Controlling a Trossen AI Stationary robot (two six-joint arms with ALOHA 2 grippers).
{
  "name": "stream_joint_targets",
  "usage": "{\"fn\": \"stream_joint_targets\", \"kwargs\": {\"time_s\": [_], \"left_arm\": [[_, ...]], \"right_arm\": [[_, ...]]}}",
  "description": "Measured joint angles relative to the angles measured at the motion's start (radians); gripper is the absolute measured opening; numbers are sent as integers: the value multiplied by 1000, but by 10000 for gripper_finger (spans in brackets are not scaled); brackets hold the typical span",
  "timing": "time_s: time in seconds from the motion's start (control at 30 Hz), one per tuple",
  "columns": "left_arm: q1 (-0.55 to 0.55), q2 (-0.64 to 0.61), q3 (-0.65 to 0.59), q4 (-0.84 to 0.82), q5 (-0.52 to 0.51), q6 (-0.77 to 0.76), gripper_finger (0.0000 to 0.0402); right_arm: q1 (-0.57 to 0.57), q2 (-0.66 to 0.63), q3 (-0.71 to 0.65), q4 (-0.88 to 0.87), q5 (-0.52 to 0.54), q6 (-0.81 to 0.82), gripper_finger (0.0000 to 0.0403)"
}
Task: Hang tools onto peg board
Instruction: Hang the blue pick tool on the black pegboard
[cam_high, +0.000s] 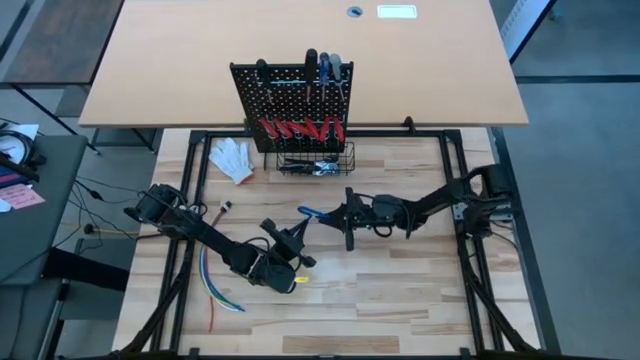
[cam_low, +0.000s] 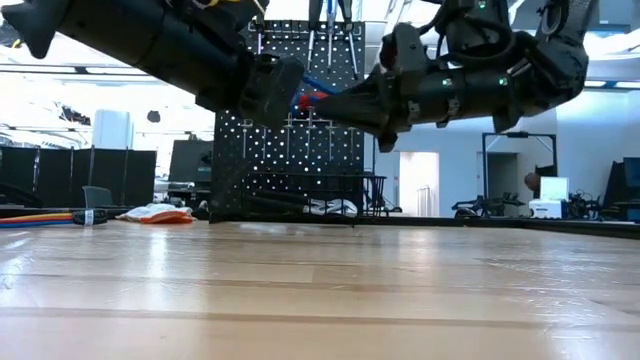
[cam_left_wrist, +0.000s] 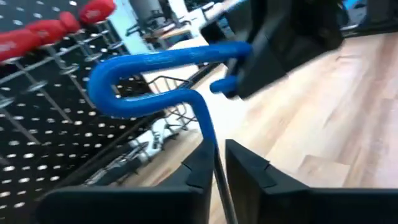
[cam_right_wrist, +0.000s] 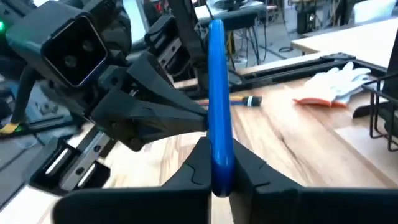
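A blue-handled T-shaped hex key hangs in the air between my two grippers, above the middle of the table. Its thin metal shaft runs between the fingers of my left gripper. My right gripper is shut on the blue handle. The black peg board stands upright at the table's far side. Red-handled tools hang on it, other tools stick up along its top, and a wire basket sits at its foot. My left gripper has the hex key's metal shaft between its two fingers, just below the blue handle; the fingers lie roughly level, along the shaft. A narrow gap shows beside the shaft, which lies against one finger. The key is clear of the table. My right gripper pinches one arm of the blue handle between its two fingers, near that arm's end. The fingers come roughly level from the table's right side. The handle arm stands up out of the fingers, and the key is lifted clear of the table.
A white glove lies left of the basket. A bundle of coloured wires lies at the near left beside the left arm. Bare wooden tabletop lies near and to the right of the grippers.
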Motion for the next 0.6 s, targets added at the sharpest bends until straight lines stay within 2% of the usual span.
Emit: {"fn": "stream_joint_targets", "kwargs": {"time_s": [0.17,0.37,0.47,0.53,0.6], "left_arm": [[19,2,0,-7,74,-32,85],[52,1,1,2,225,-84,160],[54,0,2,4,241,-86,174],[53,-1,-1,3,241,-49,175],[52,-10,-1,8,284,-19,171]], "right_arm": [[-7,-142,2,-179,0,-60,18],[34,-259,2,-345,18,-112,19],[53,-296,2,-410,26,-137,19],[69,-313,2,-451,-6,-145,19],[87,-326,2,-465,0,-179,19]]}}
